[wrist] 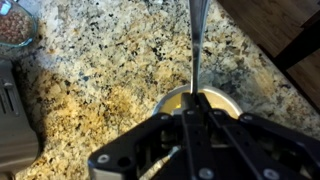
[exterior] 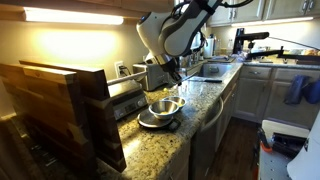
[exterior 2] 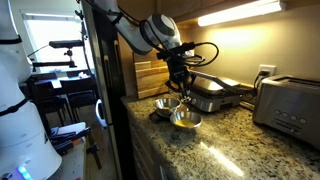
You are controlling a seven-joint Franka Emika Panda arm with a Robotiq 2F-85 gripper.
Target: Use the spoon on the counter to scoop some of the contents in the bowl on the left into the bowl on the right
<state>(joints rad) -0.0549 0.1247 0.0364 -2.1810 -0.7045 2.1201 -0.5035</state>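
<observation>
My gripper (wrist: 196, 102) is shut on the thin metal handle of the spoon (wrist: 197, 45), which runs straight up the wrist view. Under the jaws lies a metal bowl (wrist: 228, 100) with a pale inside, mostly hidden by the fingers. A second bowl (wrist: 12, 25) with reddish contents shows at the top left corner. In both exterior views the gripper (exterior: 168, 78) (exterior 2: 181, 78) hangs over two steel bowls (exterior: 166, 105) (exterior 2: 186, 120) on the speckled counter (exterior: 160, 152) (exterior 2: 235, 150). The spoon (exterior 2: 184, 100) points down towards them. Its scoop end is hidden.
A toaster (exterior 2: 292, 108) and a flat grill appliance (exterior 2: 215, 95) stand behind the bowls. Wooden boards (exterior: 60, 110) rise at one end of the counter. A sink (exterior: 205, 70) lies further along. The counter edge drops off beside the bowls.
</observation>
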